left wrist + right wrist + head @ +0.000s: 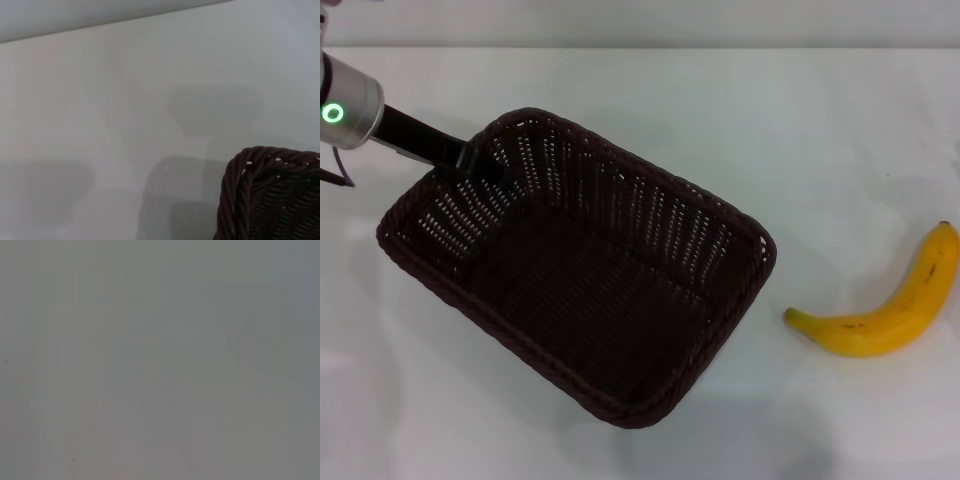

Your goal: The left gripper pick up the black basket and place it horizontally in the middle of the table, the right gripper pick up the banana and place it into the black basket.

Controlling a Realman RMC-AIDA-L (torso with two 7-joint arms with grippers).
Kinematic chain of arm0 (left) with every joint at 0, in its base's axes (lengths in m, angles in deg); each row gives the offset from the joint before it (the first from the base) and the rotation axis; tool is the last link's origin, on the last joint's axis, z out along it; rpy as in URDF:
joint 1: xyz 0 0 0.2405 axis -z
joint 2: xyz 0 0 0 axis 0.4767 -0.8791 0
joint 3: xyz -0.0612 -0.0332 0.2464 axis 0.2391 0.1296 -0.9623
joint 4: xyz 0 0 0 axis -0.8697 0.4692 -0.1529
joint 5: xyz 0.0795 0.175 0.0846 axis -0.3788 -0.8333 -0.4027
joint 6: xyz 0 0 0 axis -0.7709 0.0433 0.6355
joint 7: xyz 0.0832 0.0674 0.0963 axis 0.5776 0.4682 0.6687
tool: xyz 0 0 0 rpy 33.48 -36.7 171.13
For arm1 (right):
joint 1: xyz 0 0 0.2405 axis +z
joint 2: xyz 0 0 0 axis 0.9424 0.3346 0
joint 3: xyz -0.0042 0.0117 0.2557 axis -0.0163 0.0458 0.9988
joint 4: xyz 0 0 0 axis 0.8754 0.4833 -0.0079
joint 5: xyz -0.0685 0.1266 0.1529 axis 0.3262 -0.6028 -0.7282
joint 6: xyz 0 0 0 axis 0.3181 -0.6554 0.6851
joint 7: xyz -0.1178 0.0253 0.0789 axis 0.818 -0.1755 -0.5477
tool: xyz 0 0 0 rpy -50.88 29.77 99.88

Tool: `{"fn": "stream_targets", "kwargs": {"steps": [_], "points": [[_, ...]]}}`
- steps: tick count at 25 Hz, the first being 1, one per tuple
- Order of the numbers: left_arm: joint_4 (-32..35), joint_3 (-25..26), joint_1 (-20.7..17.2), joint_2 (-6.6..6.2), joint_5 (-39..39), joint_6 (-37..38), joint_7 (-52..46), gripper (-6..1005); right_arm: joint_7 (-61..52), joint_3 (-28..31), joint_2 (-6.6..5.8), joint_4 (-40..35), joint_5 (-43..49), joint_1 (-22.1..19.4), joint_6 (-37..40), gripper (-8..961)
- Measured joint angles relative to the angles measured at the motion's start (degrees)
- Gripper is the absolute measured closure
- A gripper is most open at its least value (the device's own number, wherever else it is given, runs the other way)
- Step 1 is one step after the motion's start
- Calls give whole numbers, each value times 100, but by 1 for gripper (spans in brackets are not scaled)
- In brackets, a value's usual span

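Observation:
The black basket [580, 270] lies askew on the white table [650, 90], its long side running from upper left to lower right. My left gripper [480, 163], on the green-lit arm, is at the basket's far left corner rim and is closing on it, still mostly open. A rim corner of the basket [265, 195] shows in the left wrist view. The banana [890, 300] lies on the table to the right of the basket, apart from it. My right gripper is out of view; its wrist view shows only blank surface.
The table's far edge [640, 45] runs along the top of the head view. Bare tabletop lies in front of and behind the basket.

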Motion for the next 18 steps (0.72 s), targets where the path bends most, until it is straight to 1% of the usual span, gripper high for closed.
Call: {"fn": "stream_targets", "kwargs": {"steps": [2,4,8,11,16,18], "points": [[5,2,-14,1,5,-67,-3,296,0,-3,0,2,0,0,0,81],[6,10,-22,-2,6,-102,-19,376,0,-4,0,10,0,-2,-3,81],[8,167,-77,-47,17,-212,-72,535,0,-2,0,12,0,-27,-9,81],[36,312,-170,-99,160,-296,-43,713,0,3,5,14,0,-41,-13,81],[43,334,-421,-190,790,-524,118,797,0,-7,9,14,0,-44,-20,81],[41,335,-541,-222,1028,-564,148,806,0,-8,9,16,0,-44,-20,81]]}}
